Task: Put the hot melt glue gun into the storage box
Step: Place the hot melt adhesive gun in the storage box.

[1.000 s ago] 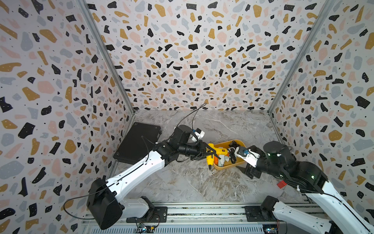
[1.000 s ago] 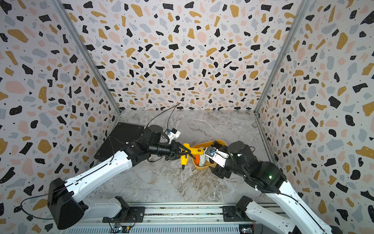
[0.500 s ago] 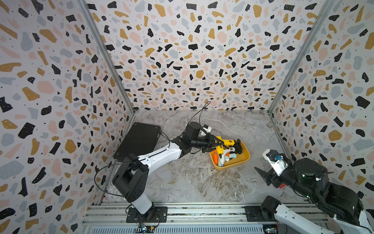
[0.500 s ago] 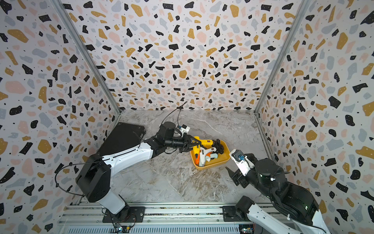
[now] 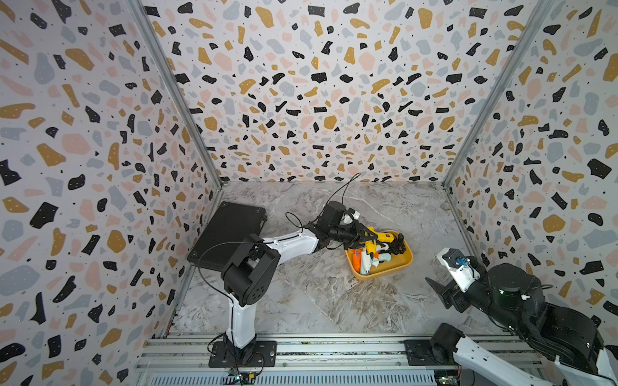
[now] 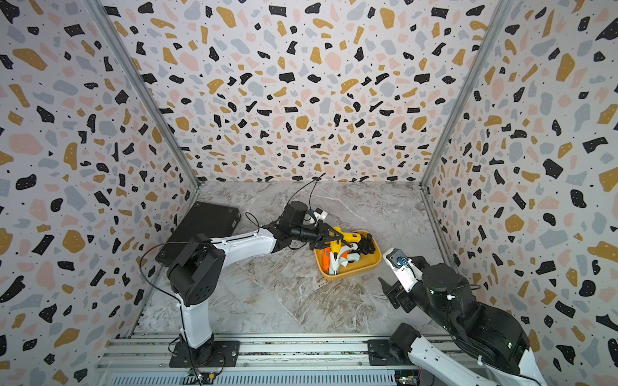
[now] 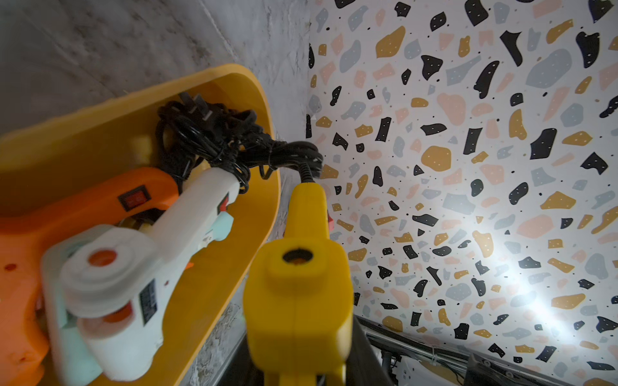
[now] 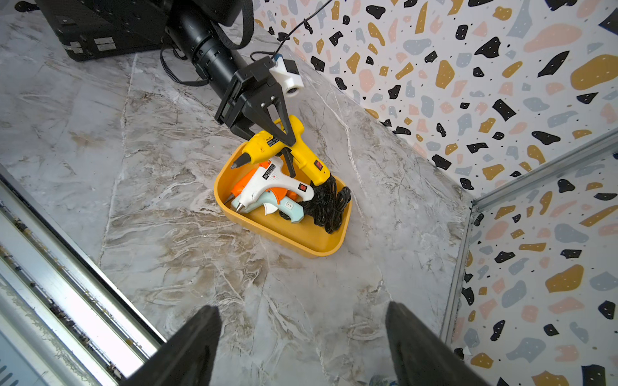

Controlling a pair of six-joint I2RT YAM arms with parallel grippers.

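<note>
The marbled tabletop carried a flat black case at about 9 o'clock in both top views. The mustard-yellow storage box sat near 3 o'clock, well apart from the case. The right gripper hung at the box's 4 o'clock, clear of it, with its jaws wide apart and empty. The left gripper reached in from 9 o'clock, its jaws clamped on the yellow hot melt glue gun. That gun was held tilted over the box's 12 o'clock rim and was not lying inside. A white glue gun, an orange glue gun and a pale blue glue gun lay piled in the box's 9 o'clock half. Black cord bundles filled its 2 o'clock corner.
</note>
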